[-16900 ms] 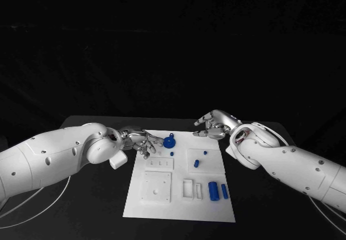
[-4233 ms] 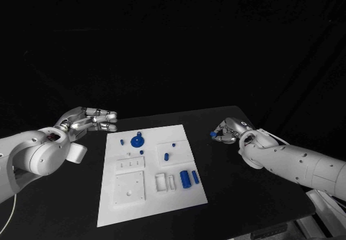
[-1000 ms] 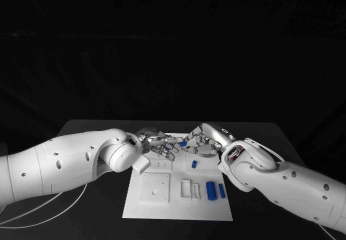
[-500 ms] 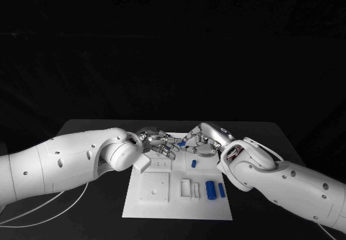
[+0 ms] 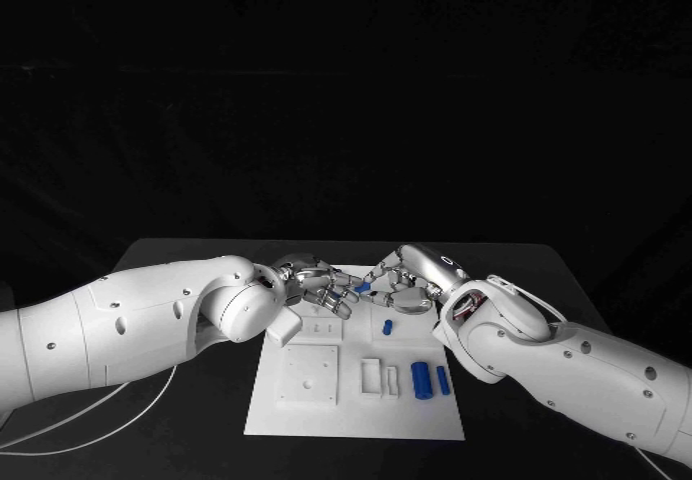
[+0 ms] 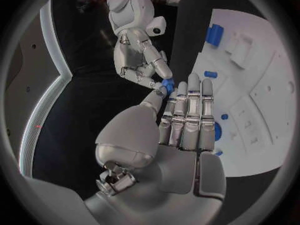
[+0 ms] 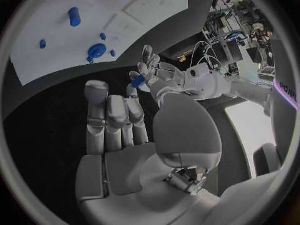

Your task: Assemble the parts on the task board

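Our left silver many-fingered hand (image 5: 320, 292) hovers over the far end of the white rectangular task board (image 5: 355, 418), fingers straight and together beside the thumb. At their tips sits a small blue plastic part (image 6: 167, 86), held between the two hands; we cannot tell which one actually grips it. Our right silver hand (image 5: 408, 282) meets it fingertip to fingertip, fingers curled toward the part. Nearer us, blue cylinders (image 5: 423, 380) lie on the board, well apart from both hands.
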